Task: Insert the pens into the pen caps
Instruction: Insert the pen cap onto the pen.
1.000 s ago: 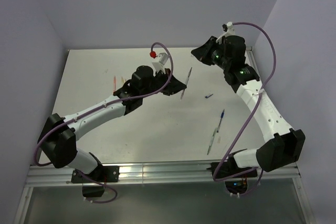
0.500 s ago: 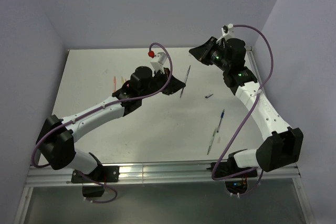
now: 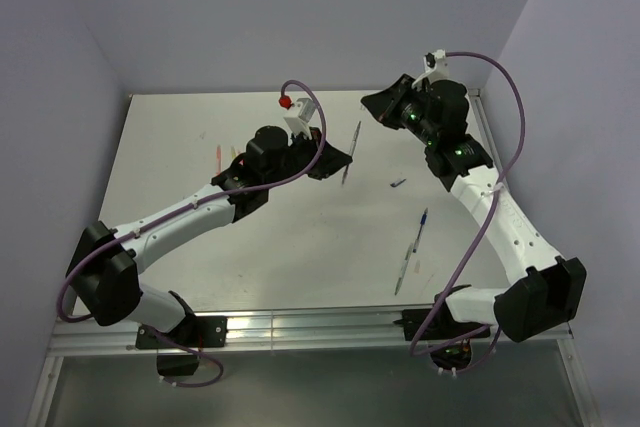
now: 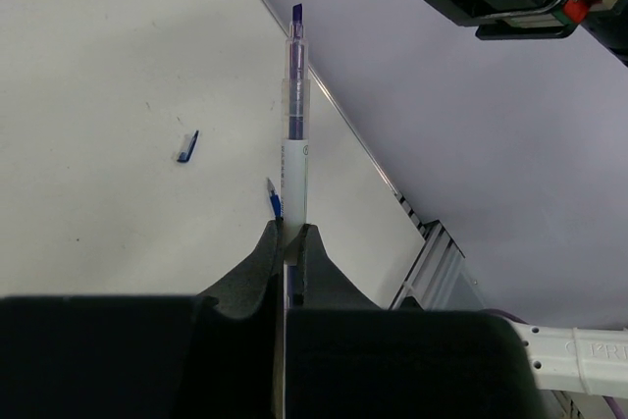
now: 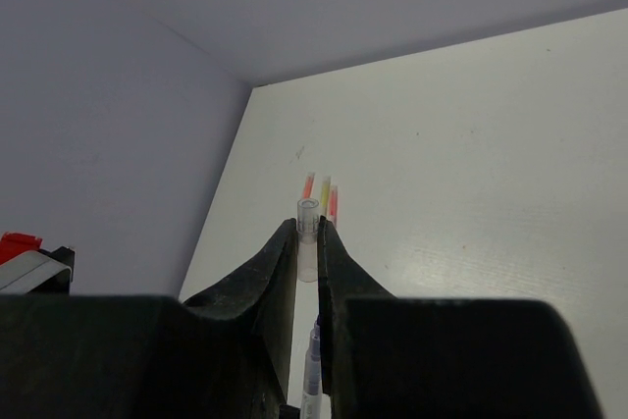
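Left gripper [image 4: 291,235] clamps a violet-tipped pen [image 4: 294,115] aloft, left of the dark blue cap [image 4: 187,146]; right gripper [image 5: 307,231] pinches a clear cap [image 5: 308,211]. They are apart, so joining looks undone, and the blue pen [image 3: 424,220] lies loose.

pen [image 4: 294,144], rear end: hidden between left tool [image 4: 291,235] fingers
clear cap [image 5: 308,215], sides: covered by right tool [image 5: 307,237] fingers
coloured pens [image 5: 321,188] beyond right tool tip: near ends behind clear cap
clear cap, top view: too small to resolve
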You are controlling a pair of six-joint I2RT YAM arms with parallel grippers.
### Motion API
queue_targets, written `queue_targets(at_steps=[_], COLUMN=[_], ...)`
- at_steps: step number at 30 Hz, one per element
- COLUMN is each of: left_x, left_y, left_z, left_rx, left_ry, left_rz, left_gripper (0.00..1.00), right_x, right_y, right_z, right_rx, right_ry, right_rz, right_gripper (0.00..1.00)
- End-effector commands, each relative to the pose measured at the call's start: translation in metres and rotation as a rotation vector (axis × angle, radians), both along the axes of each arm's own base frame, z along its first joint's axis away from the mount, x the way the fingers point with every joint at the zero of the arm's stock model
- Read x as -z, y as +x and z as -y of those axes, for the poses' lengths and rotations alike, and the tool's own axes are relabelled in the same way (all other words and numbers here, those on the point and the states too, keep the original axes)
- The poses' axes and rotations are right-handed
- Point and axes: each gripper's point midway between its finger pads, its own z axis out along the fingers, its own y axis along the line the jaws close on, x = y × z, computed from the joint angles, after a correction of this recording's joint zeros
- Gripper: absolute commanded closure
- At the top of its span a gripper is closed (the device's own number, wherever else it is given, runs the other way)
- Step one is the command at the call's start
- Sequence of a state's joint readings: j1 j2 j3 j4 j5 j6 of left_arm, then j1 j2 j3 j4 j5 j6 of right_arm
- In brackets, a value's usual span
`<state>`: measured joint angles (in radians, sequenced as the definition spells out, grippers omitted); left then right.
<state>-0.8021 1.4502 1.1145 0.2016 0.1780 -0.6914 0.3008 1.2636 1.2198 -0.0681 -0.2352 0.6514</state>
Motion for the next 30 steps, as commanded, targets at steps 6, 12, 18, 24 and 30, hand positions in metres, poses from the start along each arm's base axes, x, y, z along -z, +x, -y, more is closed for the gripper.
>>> queue_targets(at_steps=[6,12,18,24,30], left_x=[-0.025,-0.028,-0.027,-0.024,-0.022], left_y=[-0.003,-0.003,-0.002,-0.001,-0.001], left_z=[-0.005,-0.007,-0.008,-0.007,-0.006], left_rx=[-0.008,-0.015,-0.019,-0.017,-0.019], left_ry=[-0.037,-0.037,-0.032,-0.028,-0.024], left_rz=[0.079,0.086,0.09,0.086,0.083], left_gripper=[1.0,1.0,1.0,1.0,1.0], right_x=[-0.008,-0.004,-0.003,-0.003,-0.006], right_y=[-0.009,-0.008,-0.008,-0.009,-0.01], right_z=[0.0,-0.001,-0.002,-0.005,-0.004], right_rx=[0.037,0.05,0.051,0.046,0.05], right_ry=[-0.05,-0.075,-0.086,-0.085,-0.079], right_rz=[0.035,0.026,0.023,0.023,0.028], right_gripper=[1.0,1.0,1.0,1.0,1.0])
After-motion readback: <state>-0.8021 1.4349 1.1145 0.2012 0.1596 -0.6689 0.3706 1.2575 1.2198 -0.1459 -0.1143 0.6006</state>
